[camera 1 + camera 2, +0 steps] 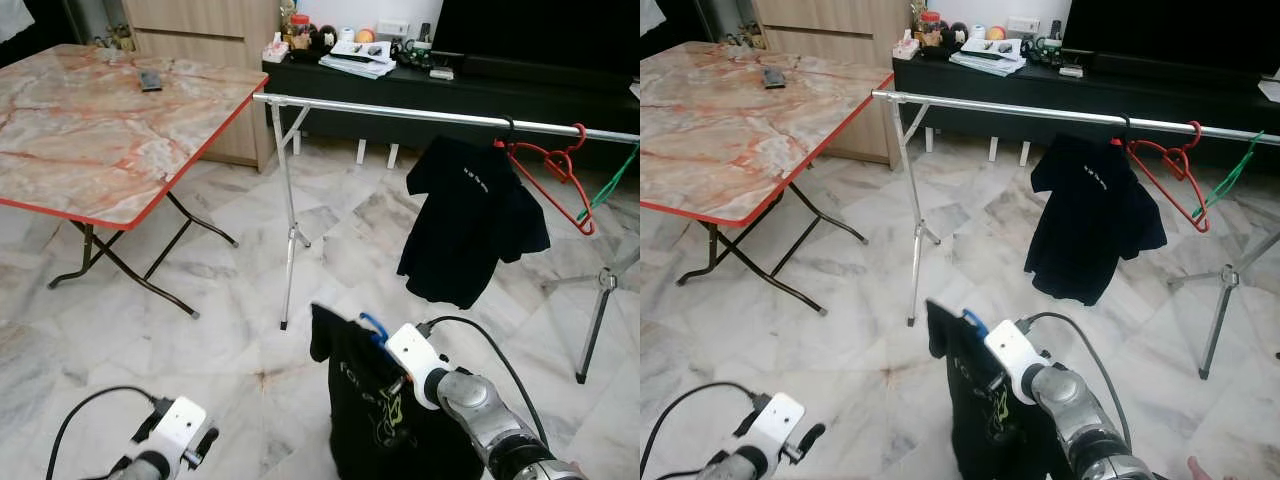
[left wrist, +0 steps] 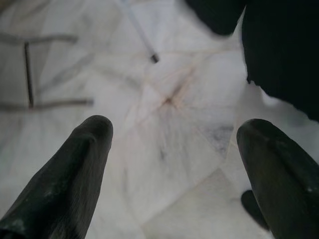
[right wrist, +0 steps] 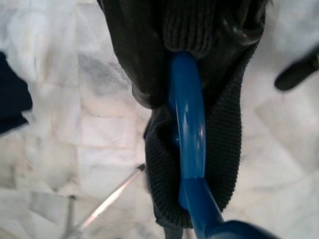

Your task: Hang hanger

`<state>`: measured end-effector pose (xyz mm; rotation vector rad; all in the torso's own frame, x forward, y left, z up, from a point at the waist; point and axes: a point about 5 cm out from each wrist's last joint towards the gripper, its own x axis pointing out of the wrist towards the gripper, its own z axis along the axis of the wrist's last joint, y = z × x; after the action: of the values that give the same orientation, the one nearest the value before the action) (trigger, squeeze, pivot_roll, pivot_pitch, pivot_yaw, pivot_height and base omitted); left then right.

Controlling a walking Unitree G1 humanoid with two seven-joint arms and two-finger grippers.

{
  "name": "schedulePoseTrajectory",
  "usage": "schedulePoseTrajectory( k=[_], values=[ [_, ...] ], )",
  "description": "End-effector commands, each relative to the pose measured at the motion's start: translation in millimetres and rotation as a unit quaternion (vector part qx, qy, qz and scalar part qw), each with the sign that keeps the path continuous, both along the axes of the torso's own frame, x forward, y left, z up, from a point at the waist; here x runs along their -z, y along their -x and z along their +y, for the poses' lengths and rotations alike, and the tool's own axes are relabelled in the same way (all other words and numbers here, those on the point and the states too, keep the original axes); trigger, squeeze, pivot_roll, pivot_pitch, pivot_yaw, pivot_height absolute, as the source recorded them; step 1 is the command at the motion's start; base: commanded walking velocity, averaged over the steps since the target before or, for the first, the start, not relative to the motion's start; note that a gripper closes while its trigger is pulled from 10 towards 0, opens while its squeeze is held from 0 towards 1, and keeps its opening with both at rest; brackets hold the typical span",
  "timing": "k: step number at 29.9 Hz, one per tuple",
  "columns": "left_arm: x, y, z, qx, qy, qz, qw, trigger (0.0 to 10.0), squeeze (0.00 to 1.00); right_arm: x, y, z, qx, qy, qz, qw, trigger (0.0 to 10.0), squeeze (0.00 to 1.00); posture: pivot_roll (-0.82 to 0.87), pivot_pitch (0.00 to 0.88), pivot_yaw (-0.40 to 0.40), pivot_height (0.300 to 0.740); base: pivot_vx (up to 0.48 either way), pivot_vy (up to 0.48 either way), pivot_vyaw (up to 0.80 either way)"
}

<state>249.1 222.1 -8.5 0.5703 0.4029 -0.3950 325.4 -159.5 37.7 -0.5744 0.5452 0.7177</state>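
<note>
A steel clothes rail [image 1: 400, 112] already carries a dark shirt [image 1: 468, 220], a red wire hanger [image 1: 553, 170] and a green one [image 1: 612, 182]. Low before it, the right claw [image 1: 385, 352] grips a glossy blue hanger [image 1: 373, 325] wearing a black printed shirt [image 1: 375, 415]. The left claw [image 2: 174, 164] hangs spread over the marble floor [image 1: 230, 330], near a folding marble-top table [image 1: 90, 120].

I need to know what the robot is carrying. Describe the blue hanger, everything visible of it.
The blue hanger looks like glossy plastic. Its curved hook sticks up out of the ribbed collar of a black T-shirt with a yellow-green print, which hides the rest. The right gripper holds it low over the marble floor, well short of the silver rail.
</note>
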Motion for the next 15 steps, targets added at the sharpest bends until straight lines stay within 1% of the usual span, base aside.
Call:
schedulePoseTrajectory(
  k=[1,3,4,6,7,11,12,13,15],
  values=[
    [-0.9,0.8,-2.6,0.053,-0.015,0.017,0.998,10.0,0.0,-10.0,-4.3,1.0,-0.061,0.02,-0.006,0.998,10.0,0.0,0.1,0.072,-0.038,0.74,0.0,0.0,0.0],
    [-3.3,-1.1,-2.3,0.07,-0.02,0.021,0.997,10.0,0.0,-10.9,-2.0,3.3,-0.103,0.028,0.0,0.994,10.0,0.0,0.1,0.07,-0.037,0.74,0.0,0.0,0.0],
    [-4.6,-2.1,-2.1,0.082,-0.027,0.024,0.996,10.0,0.0,-10.8,0.3,4.9,-0.128,0.026,0.011,0.991,10.0,0.0,0.1,0.07,-0.037,0.74,0.0,0.0,0.0],
    [-8.3,-5.2,-1.7,0.11,-0.04,0.033,0.993,10.0,0.0,-11.1,5.0,6.9,-0.182,0.031,0.033,0.982,10.0,0.0,0.1,0.066,-0.038,0.74,0.0,0.0,0.0],
    [-9.0,-5.8,-1.8,0.116,-0.04,0.037,0.992,10.0,0.0,-11.6,5.3,6.9,-0.191,0.034,0.036,0.98,10.0,0.0,0.1,0.062,-0.04,0.74,0.0,0.0,0.0],
    [-10.3,-6.3,-3.6,0.165,-0.068,0.059,0.982,10.0,0.0,-19.7,5.5,10.5,-0.241,0.021,0.047,0.969,10.0,0.0,0.11,0.055,-0.042,0.74,0.0,0.0,0.0],
    [-10.5,-6.7,-3.9,0.168,-0.07,0.06,0.981,10.0,0.0,-22.1,5.3,11.4,-0.251,0.018,0.049,0.966,10.0,0.0,0.11,0.049,-0.042,0.74,0.0,0.0,0.0],
    [-12.0,-9.0,-4.2,0.168,-0.069,0.06,0.982,10.0,0.0,-26.9,4.8,13.4,-0.276,0.013,0.054,0.96,10.0,0.0,0.11,0.045,-0.042,0.74,0.0,0.0,0.0],
    [-12.6,-10.4,-4.4,0.166,-0.067,0.059,0.982,10.0,0.0,-28.9,4.6,14.2,-0.286,0.013,0.057,0.956,10.0,0.0,0.11,0.042,-0.043,0.74,0.0,0.0,0.0]
  ],
)
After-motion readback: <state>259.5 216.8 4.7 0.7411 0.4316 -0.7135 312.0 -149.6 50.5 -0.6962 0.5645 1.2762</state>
